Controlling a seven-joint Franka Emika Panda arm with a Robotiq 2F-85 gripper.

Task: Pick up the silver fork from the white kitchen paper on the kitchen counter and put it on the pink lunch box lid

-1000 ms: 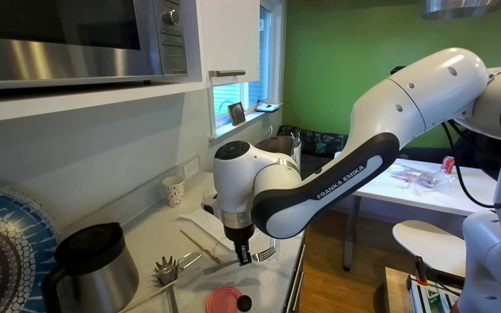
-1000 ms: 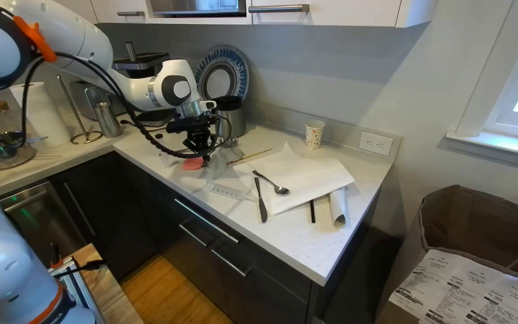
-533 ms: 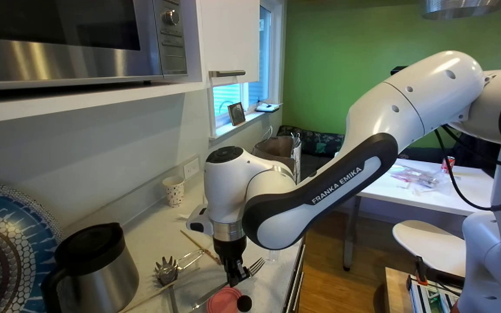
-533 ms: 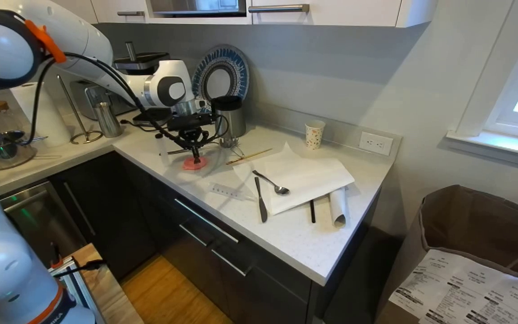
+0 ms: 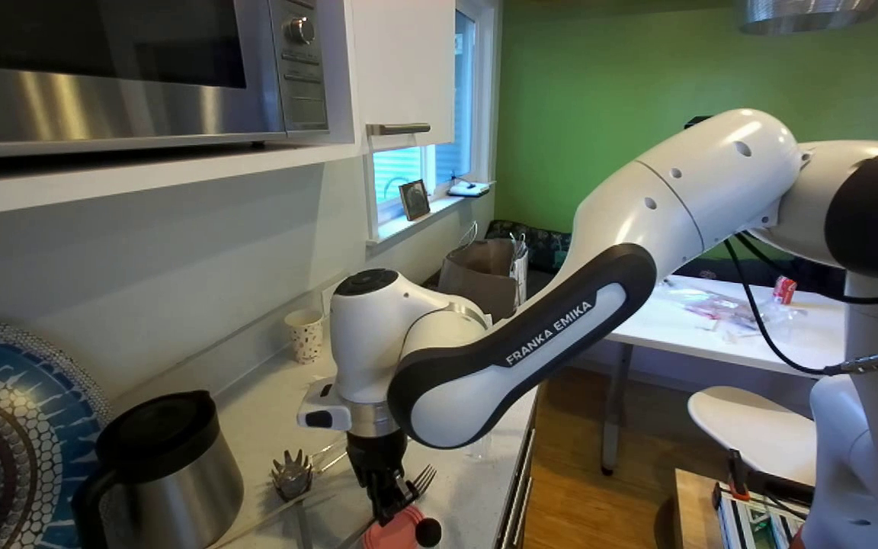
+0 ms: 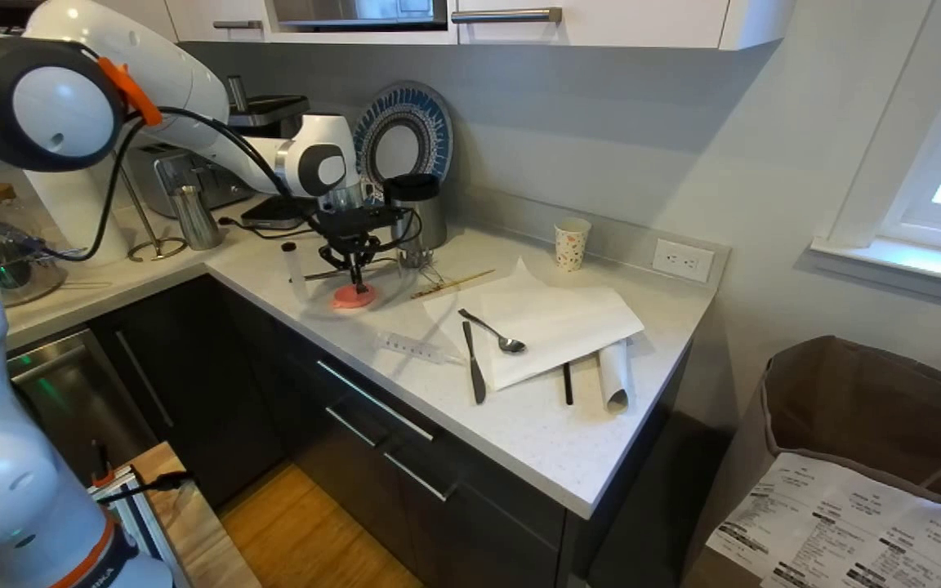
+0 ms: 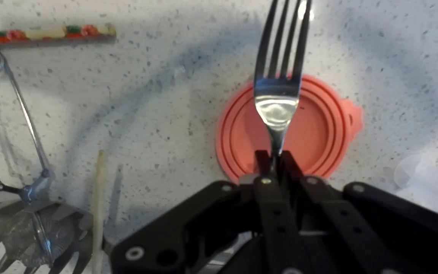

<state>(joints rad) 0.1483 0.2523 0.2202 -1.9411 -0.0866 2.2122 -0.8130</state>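
Observation:
My gripper is shut on the handle of the silver fork, tines pointing away from the jaws. In the wrist view the fork lies across the pink lunch box lid, tines past its edge. In both exterior views the gripper is low over or at the lid; I cannot tell whether the fork touches it. The fork's tines stick out beside the fingers. The white kitchen paper lies on the kitchen counter, away from the gripper.
A kettle, a spaghetti server and a round black thing are near the lid. A patterned stick and clear plastic tube lie around. A spoon, knife and cup are further off.
My gripper has carried the fork down and towards the kettle side, from beyond the lid to over it. The fork stays in the jaws. The lid stays in place.

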